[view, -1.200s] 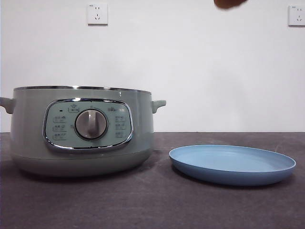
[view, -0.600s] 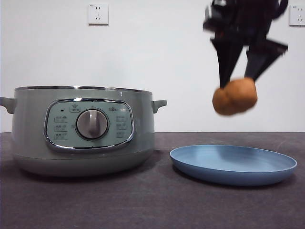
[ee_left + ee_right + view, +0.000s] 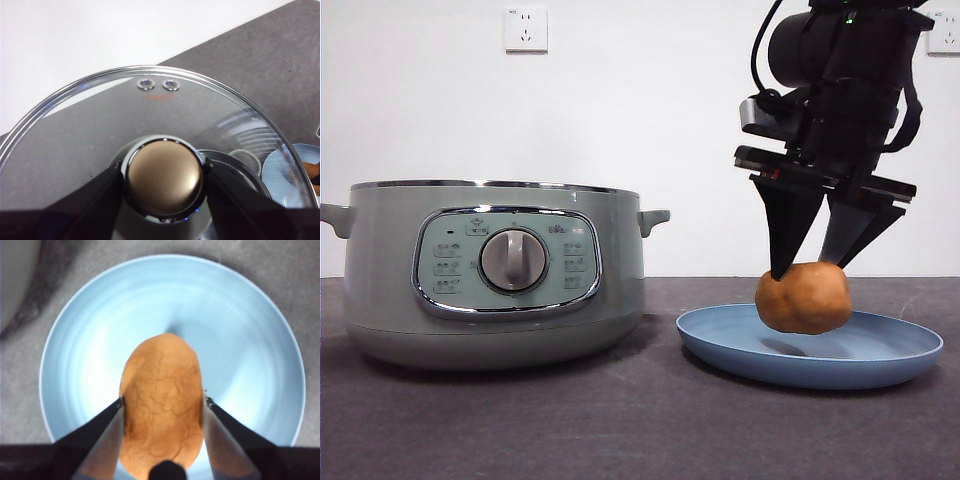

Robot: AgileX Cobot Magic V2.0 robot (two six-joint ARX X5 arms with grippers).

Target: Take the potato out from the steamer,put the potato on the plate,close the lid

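My right gripper (image 3: 807, 268) is shut on the orange-brown potato (image 3: 804, 297) and holds it low over the light blue plate (image 3: 740, 350), with a shadow under it. In the right wrist view the potato (image 3: 162, 400) sits between my jaws (image 3: 163, 401) above the plate's middle (image 3: 100, 315). The sage-green steamer (image 3: 490, 275) stands at the left with no lid on it. My left gripper (image 3: 162, 175) is shut on the knob of the glass lid (image 3: 100, 115) and holds it up in the air, out of the front view.
Through the lid, the left wrist view shows the steamer's rim (image 3: 245, 157) and part of the plate (image 3: 307, 152) below. Two wall sockets (image 3: 525, 28) are on the white wall behind. The table is dark grey cloth (image 3: 640, 430).
My right gripper has come down from the top of the front view with the potato, from high above the plate to just over it. The steamer and plate have not moved.
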